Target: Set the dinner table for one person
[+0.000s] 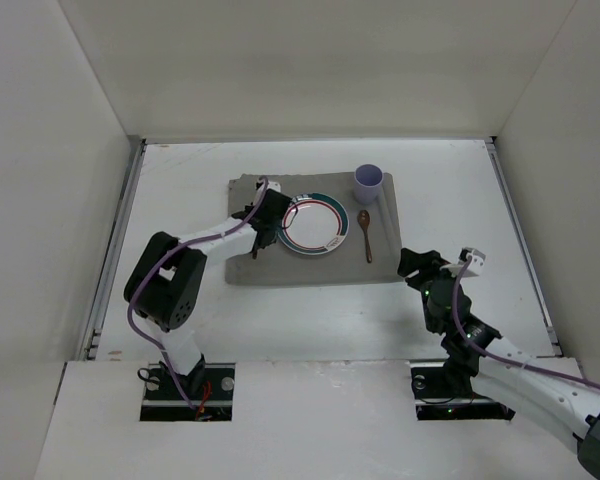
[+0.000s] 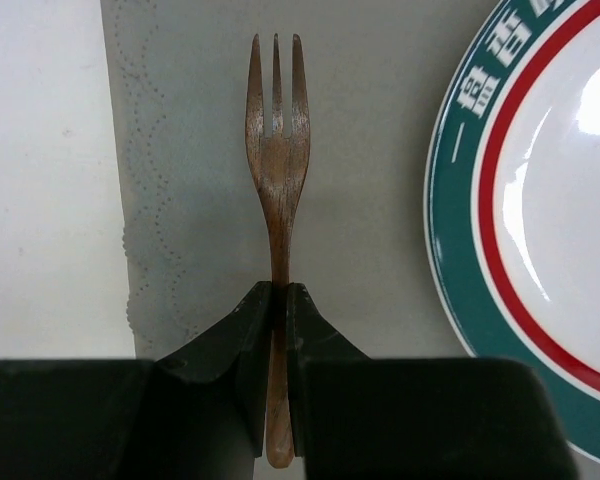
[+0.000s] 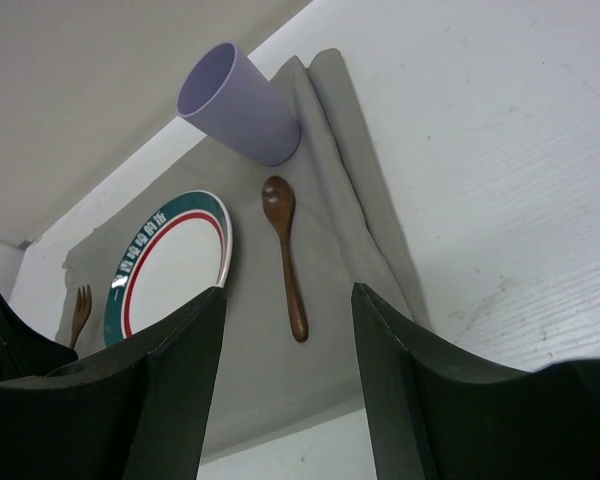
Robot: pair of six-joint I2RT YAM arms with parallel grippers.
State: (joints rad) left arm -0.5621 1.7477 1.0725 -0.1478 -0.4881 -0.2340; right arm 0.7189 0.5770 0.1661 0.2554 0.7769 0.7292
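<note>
Left hand (image 2: 277, 292) clamps fork (image 2: 276, 150) between plate (image 2: 540, 200) and mat (image 2: 370, 200) edge; right hand (image 3: 288, 296) spread apart.

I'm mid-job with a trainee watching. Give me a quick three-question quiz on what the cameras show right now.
1. True or false: the left end effector is shut on the wooden fork.
2. Fill in: the right end effector is ____ and holds nothing.
3. Seen from the top camera, where is the wooden spoon relative to the plate? A) to its left, B) to its right, on the grey mat, C) on top of it.

Key: 1 true; 2 open; 3 B.
</note>
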